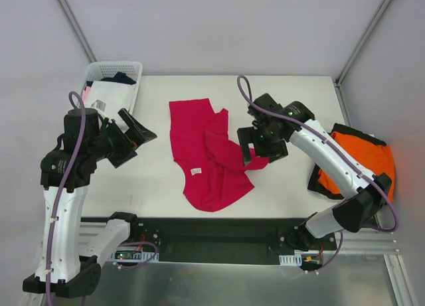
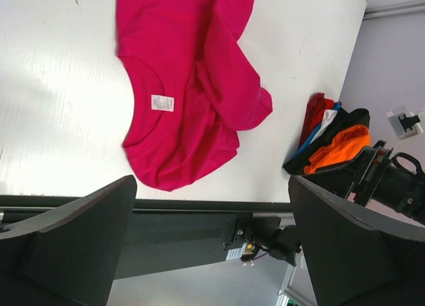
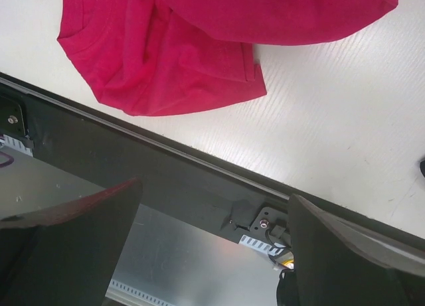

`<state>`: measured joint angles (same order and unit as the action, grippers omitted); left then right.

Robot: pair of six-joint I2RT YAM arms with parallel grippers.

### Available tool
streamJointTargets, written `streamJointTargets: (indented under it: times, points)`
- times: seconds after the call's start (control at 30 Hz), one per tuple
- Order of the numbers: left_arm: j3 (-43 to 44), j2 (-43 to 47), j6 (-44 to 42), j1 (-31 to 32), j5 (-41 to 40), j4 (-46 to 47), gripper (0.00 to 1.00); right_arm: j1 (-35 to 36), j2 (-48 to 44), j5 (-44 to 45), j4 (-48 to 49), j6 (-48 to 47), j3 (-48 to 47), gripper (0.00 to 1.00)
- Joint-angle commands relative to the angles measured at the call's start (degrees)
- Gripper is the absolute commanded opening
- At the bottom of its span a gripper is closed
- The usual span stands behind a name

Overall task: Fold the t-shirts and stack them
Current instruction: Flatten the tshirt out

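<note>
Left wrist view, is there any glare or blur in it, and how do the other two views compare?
Left wrist: glare washes out the table beside the crimson t-shirt, and the near fingers look soft. Right wrist: even light, table ribbing crisp, fingers blurred. Top external: evenly lit, sharp, no glare, only faint shadows.

Crimson-magenta t-shirt (image 1: 192,130) (its neck label (image 1: 196,171) white); orange t-shirt (image 1: 365,161); black t-shirt (image 1: 315,181); white table (image 1: 299,88); white mesh basket (image 1: 113,68).

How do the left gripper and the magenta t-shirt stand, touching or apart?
Apart. The top view shows bare table between the left gripper and the magenta t-shirt.
</note>
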<state>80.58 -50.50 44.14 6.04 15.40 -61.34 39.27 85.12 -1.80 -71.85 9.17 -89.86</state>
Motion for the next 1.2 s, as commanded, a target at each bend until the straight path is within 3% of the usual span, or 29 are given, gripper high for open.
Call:
streamJointTargets:
  times: [0.0, 0.1, 0.23, 0.33, 0.37, 0.4, 0.47, 0.57, 0.6, 0.63, 0.67, 0.7, 0.77, 0.83, 1.07, 1.17]
  points:
    - [3.0, -0.7, 1.1, 0.2, -1.2, 0.8, 0.99, 0.4, -3.3, 0.0, 0.8, 0.2, -0.4, 0.96]
    - [4.8, -1.0, -0.7, 0.2, -4.1, 0.8, 0.99, 0.9, -4.3, 3.4, 1.3, 0.2, -0.9, 0.96]
    - [7.7, -0.4, -3.5, 0.2, -17.4, -2.0, 0.99, 1.3, -5.2, 12.7, -1.8, 0.2, -3.2, 0.96]
    - [12.4, -1.8, -3.7, 0.2, -33.1, -8.3, 0.99, 2.7, -6.2, 29.1, -5.8, 0.1, -6.2, 0.97]
    - [13.5, -2.1, -3.6, 0.2, -42.1, -10.7, 0.99, 3.8, -6.7, 39.6, -6.6, 0.8, -6.5, 0.99]
    - [13.7, -2.1, -3.3, 0.2, -46.7, -11.8, 0.99, 4.0, -7.6, 44.6, -8.0, 1.3, -6.5, 0.97]
    - [12.6, -1.1, -0.1, 0.2, -60.0, -15.3, 0.99, 4.2, -8.7, 54.2, -7.1, 0.7, -4.4, 0.89]
    - [8.6, 5.1, 11.1, 0.1, -65.2, -17.2, 0.99, 3.8, -8.7, 57.6, -5.6, 3.5, -2.7, 0.81]
    - [3.8, 7.6, 9.0, 0.1, -58.4, -7.4, 0.99, 3.7, -8.0, 53.2, -5.4, 2.4, -3.3, 0.81]
    - [0.1, 10.1, 0.2, 0.1, -51.3, -0.2, 0.99, 3.7, -7.0, 49.9, -5.1, 1.9, -3.7, 0.83]
    - [-6.3, 12.8, -0.9, 0.1, -43.7, 5.1, 0.98, 3.7, -6.5, 42.2, -4.0, 0.7, -2.8, 0.88]
    - [-8.4, 12.2, 1.1, 0.1, -29.3, 7.6, 0.98, 3.8, -6.0, 38.4, -2.0, -0.3, -2.2, 0.96]
    - [-12.7, 5.0, 5.2, 0.1, -17.0, 7.6, 0.99, 4.1, -4.4, 30.1, -0.2, -0.4, -0.2, 0.96]
    - [-14.7, -0.4, 5.7, 0.2, -5.1, 7.6, 0.95, 4.2, -3.6, 27.2, 1.4, 1.2, 2.5, 0.96]
    - [-20.2, -10.0, -0.9, 0.2, 9.8, 8.8, 0.99, 3.9, -0.2, 15.7, 6.8, -2.7, 8.1, 0.96]
    - [-24.3, -9.4, 0.3, 0.5, 10.2, 9.2, 0.97, 3.9, 5.0, 12.7, 4.8, -2.7, 6.1, 0.96]
